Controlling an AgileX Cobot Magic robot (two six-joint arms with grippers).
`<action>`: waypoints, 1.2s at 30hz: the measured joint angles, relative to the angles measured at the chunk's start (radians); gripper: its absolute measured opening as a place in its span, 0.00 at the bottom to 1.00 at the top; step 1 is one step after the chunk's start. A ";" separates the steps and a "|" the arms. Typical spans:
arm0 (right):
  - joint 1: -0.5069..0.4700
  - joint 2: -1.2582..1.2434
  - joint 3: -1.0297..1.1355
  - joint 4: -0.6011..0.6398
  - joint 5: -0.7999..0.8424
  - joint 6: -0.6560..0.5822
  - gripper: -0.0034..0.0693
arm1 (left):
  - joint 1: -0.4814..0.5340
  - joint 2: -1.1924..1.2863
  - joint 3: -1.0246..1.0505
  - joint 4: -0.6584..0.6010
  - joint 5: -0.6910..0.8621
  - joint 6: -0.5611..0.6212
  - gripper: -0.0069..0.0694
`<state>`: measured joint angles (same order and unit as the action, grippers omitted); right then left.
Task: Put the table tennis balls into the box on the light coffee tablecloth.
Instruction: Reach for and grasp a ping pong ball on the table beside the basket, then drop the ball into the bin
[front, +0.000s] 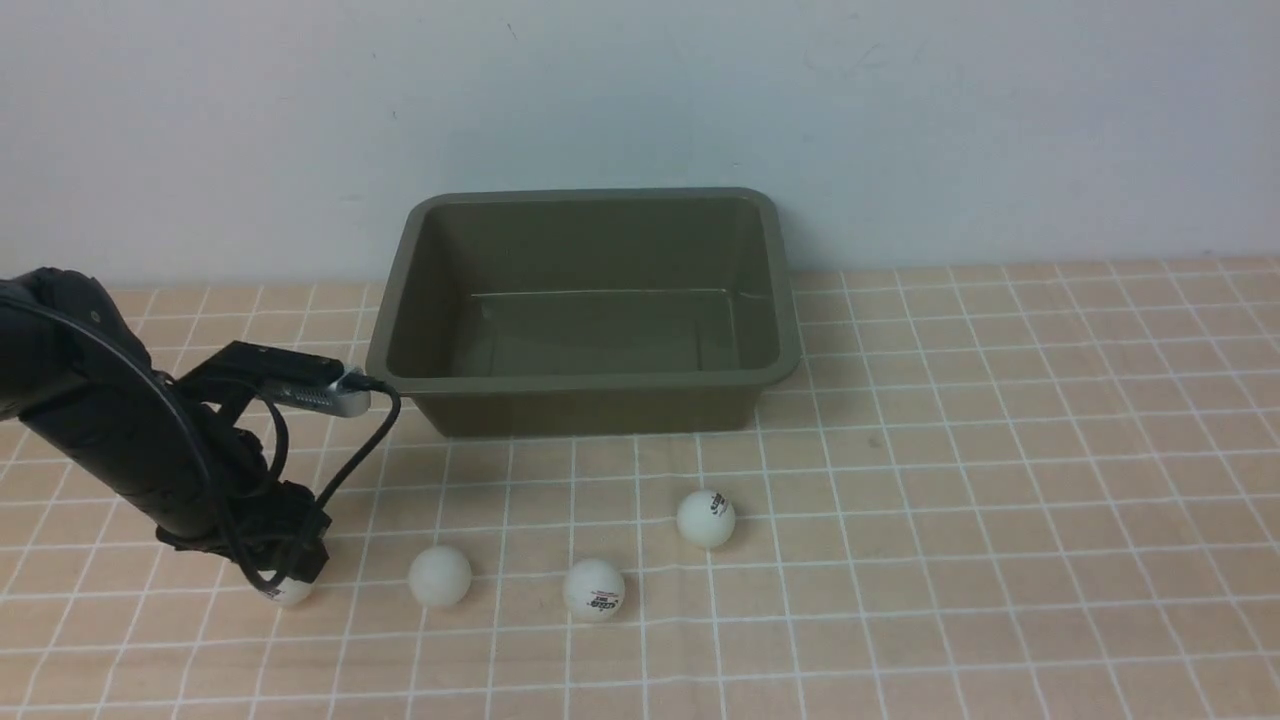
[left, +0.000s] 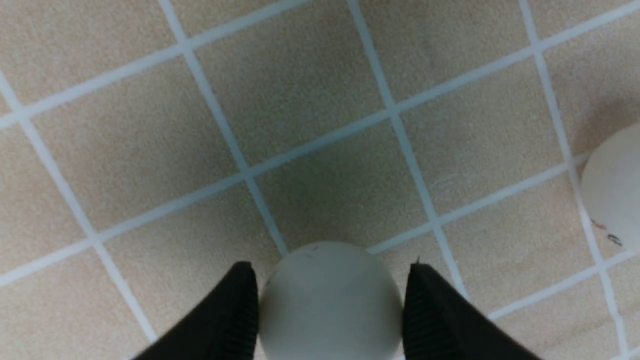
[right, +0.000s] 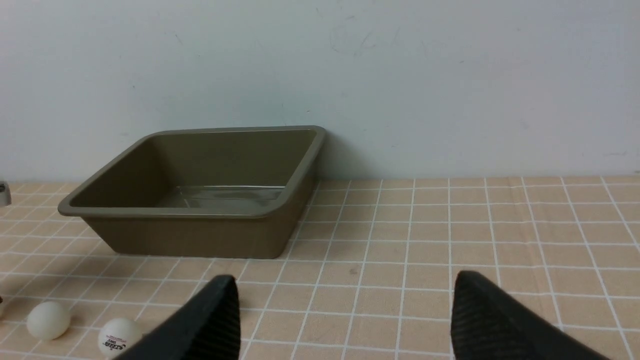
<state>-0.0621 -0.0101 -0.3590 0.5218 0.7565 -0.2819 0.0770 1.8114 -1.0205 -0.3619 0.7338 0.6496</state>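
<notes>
Four white table tennis balls lie on the light coffee tablecloth (front: 1000, 450) in front of the olive-green box (front: 590, 410). My left gripper (front: 290, 575) is down at the leftmost ball (front: 290, 594); in the left wrist view its black fingers (left: 235, 310) press both sides of that ball (left: 330, 305), which rests on the cloth. The other three balls (front: 440, 576) (front: 594, 589) (front: 706, 518) lie to its right. My right gripper (right: 345, 300) is open and empty, high over the cloth; it is out of the front view. The box (right: 190, 237) holds nothing.
A pale wall stands right behind the box. The left arm's black cable (front: 360, 450) loops close to the box's near left corner. Two balls (right: 48, 320) (right: 120, 336) show in the right wrist view. Another ball (left: 615, 195) shows at the left wrist view's edge.
</notes>
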 joint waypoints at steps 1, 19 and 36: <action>0.000 0.000 0.000 0.000 0.000 0.000 0.75 | 0.000 0.000 -0.002 0.003 0.009 0.000 0.47; 0.000 0.000 0.000 -0.001 0.000 0.000 0.75 | -0.027 0.049 -0.529 -0.384 0.261 0.087 0.47; 0.000 0.000 0.000 -0.003 0.016 0.000 0.75 | -0.063 0.283 -0.800 -0.361 0.379 0.195 0.63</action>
<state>-0.0621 -0.0101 -0.3590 0.5191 0.7722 -0.2819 0.0136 2.0940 -1.8209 -0.7228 1.1133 0.8443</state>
